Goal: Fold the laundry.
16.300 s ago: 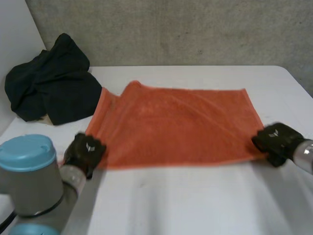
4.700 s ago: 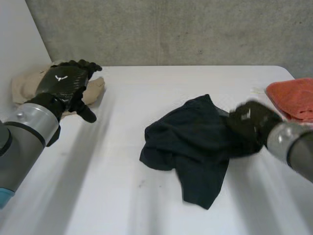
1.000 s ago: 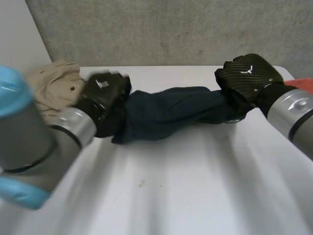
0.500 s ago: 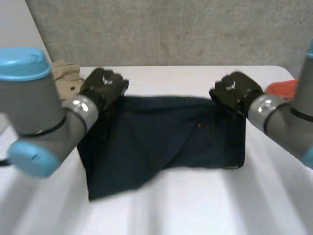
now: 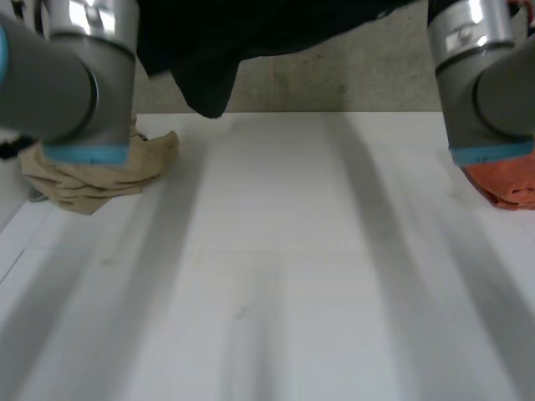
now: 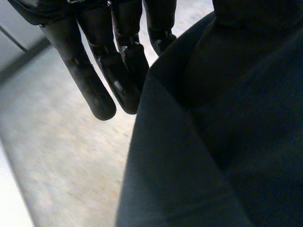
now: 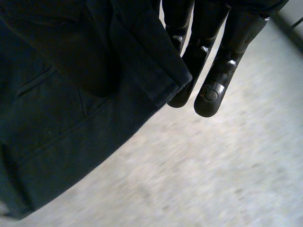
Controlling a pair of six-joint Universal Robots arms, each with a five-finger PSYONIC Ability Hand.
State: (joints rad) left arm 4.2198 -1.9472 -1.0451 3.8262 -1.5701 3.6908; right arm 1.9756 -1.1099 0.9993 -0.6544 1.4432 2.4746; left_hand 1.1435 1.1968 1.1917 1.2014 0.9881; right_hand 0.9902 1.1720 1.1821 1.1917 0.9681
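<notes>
A dark navy garment (image 5: 209, 50) hangs in the air high above the white table (image 5: 276, 276), stretched between my two raised arms. My left arm (image 5: 75, 75) and right arm (image 5: 485, 75) rise past the upper edge of the head view. In the left wrist view, my left hand (image 6: 118, 61) has straight fingers with the garment's edge (image 6: 213, 142) running up into it beside them. In the right wrist view, my right hand (image 7: 213, 61) grips a hemmed edge of the garment (image 7: 71, 94) the same way, and a pocket slit shows on the cloth.
A crumpled beige garment (image 5: 92, 180) lies at the table's far left, partly behind my left arm. An orange towel (image 5: 506, 184) sits at the table's right edge. A concrete wall stands behind the table.
Both arms have lifted the dark garment from just above the table to well above it. Its lower part has left the middle of the head view.
</notes>
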